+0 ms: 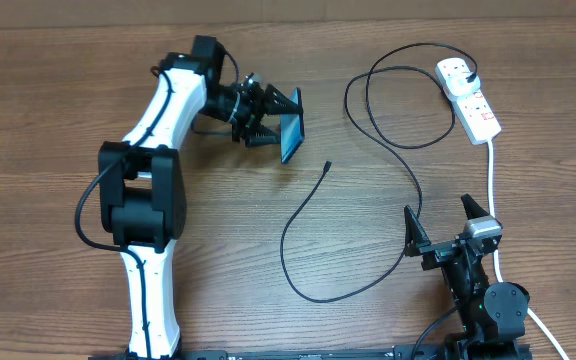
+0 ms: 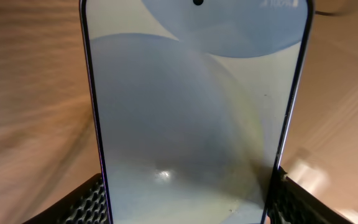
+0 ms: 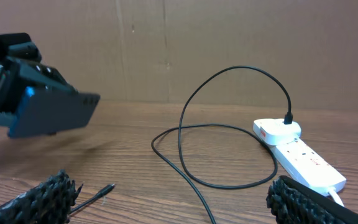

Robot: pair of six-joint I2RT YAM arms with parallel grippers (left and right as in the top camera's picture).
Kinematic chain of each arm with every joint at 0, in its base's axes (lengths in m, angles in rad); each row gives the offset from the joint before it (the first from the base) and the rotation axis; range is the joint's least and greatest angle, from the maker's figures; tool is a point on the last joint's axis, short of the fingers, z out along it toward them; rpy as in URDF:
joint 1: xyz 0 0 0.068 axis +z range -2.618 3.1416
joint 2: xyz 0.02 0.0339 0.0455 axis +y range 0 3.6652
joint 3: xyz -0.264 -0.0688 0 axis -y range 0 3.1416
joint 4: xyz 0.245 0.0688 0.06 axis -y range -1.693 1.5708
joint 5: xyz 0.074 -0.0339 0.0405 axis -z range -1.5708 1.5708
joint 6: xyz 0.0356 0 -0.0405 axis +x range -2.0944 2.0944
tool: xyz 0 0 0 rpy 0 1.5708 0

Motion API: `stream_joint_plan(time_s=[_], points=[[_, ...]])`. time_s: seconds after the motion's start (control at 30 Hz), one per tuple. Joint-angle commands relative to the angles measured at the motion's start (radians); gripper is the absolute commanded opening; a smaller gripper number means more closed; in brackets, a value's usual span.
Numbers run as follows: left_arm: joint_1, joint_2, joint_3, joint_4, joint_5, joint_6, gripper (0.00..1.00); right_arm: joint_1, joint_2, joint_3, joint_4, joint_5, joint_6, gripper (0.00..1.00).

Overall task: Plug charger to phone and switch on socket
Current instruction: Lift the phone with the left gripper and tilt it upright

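My left gripper (image 1: 278, 120) is shut on the phone (image 1: 292, 126), gripping its two long edges and holding it on edge above the table. In the left wrist view the pale screen (image 2: 191, 112) fills the frame between my padded fingers (image 2: 89, 202). The charger's black cable (image 1: 298, 215) loops across the table. Its connector tip (image 1: 327, 166) lies free just right of and below the phone, and its white plug adapter (image 1: 455, 70) sits in the socket (image 1: 480, 112) at the far right. My right gripper (image 1: 441, 222) stands open at the near right, touching nothing; its own view shows the tip (image 3: 107, 186) and the socket (image 3: 303, 162).
The socket's thick white cord (image 1: 493, 190) runs down the right side, close past my right gripper and arm base. A cardboard wall (image 3: 166, 43) stands behind the table. The cable loops lie between the phone and the socket.
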Motion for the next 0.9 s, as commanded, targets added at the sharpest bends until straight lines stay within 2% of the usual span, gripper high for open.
stream_joint_plan(time_s=[0.0,0.1,0.4,0.87], points=[[0.029,0.001,0.029,0.003,0.298,-0.061,0.59,0.005,-0.012,-0.010,0.003,0.007,-0.001,1.00],[0.048,0.001,0.029,0.003,0.340,-0.122,0.58,0.005,-0.012,-0.010,0.003,0.007,-0.001,1.00],[0.063,0.001,0.029,0.003,0.342,-0.361,0.52,0.005,-0.012,-0.010,0.004,0.007,-0.001,1.00],[0.063,0.001,0.029,0.003,0.341,-0.354,0.53,0.005,-0.012,-0.010,0.004,0.007,-0.001,1.00]])
